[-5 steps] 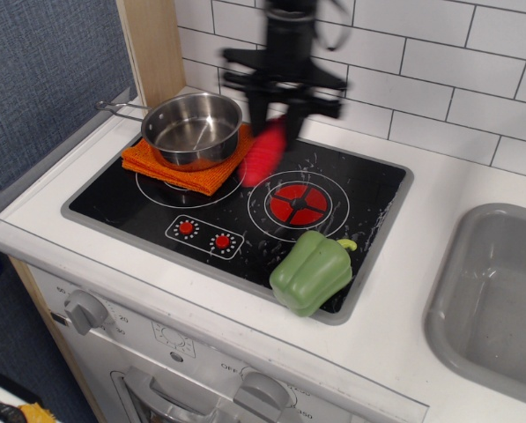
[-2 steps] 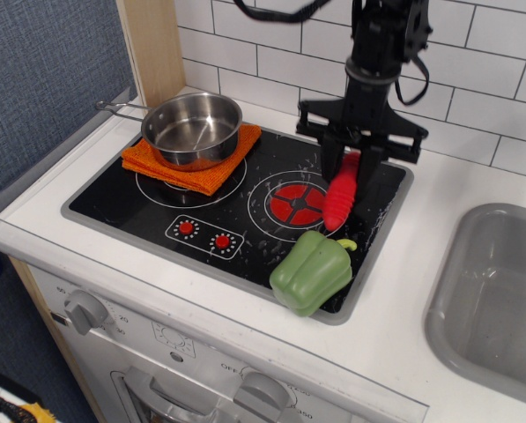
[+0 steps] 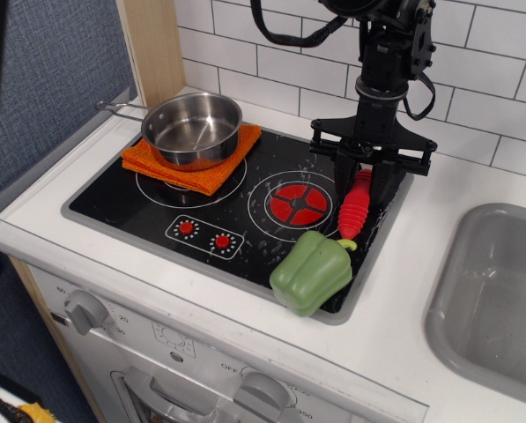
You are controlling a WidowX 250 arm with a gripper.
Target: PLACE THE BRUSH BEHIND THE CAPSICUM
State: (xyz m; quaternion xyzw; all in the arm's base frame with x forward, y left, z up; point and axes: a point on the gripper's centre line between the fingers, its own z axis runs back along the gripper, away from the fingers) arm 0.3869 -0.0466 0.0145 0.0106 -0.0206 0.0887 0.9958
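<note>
Toy stove scene. The end effector point(image 3: 365, 181) hangs above the right rear part of the black cooktop point(image 3: 236, 211), its fingers closed on the upper end of the brush point(image 3: 355, 204). The brush's red ribbed handle slants downward; its lower tip lies just behind the capsicum point(image 3: 311, 271), near the pale stem. The capsicum rests at the cooktop's front right corner. On the cooktop's left rear burner, a steel pot point(image 3: 192, 129) sits on an orange cloth point(image 3: 189, 158). Right of the cooktop, a grey sink point(image 3: 490, 304) is set into the white surface point(image 3: 412, 291).
</note>
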